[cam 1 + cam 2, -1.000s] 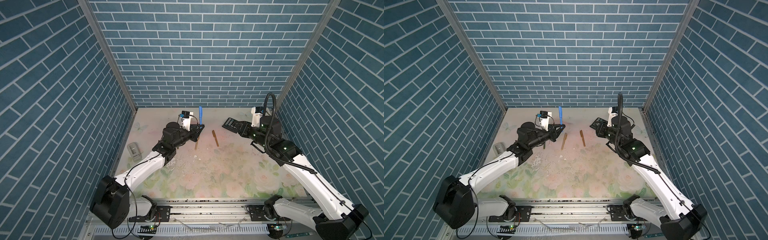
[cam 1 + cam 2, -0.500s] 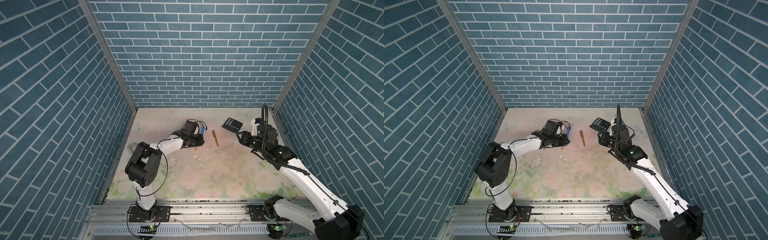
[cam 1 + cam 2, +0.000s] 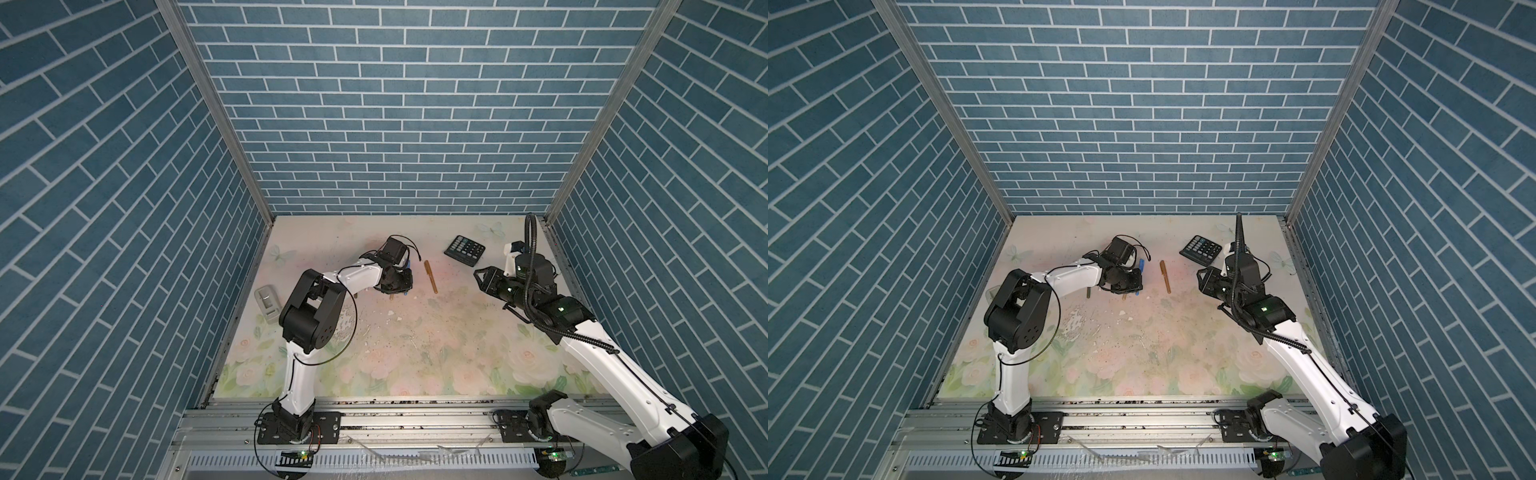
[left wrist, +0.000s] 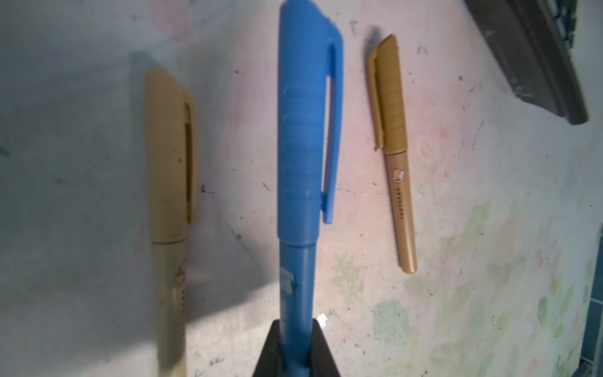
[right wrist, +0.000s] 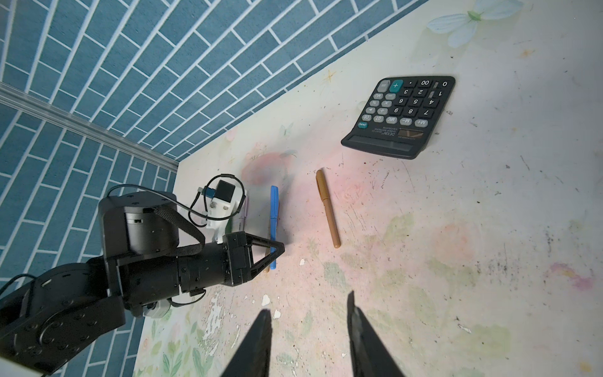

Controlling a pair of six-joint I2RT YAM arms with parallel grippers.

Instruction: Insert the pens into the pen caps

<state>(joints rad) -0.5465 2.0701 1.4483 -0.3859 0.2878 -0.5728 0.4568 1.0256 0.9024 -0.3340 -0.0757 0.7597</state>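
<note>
I am clamping my left fingers (image 4: 268, 354) on the capped blue pen (image 4: 297, 277); my right fingers (image 5: 256, 346) are hovering apart, empty; the brown pen (image 3: 430, 276) is lying between them.

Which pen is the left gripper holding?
The blue pen, its barrel pinched in the left gripper; the tan pen and brown pen lie free on the table.
</note>
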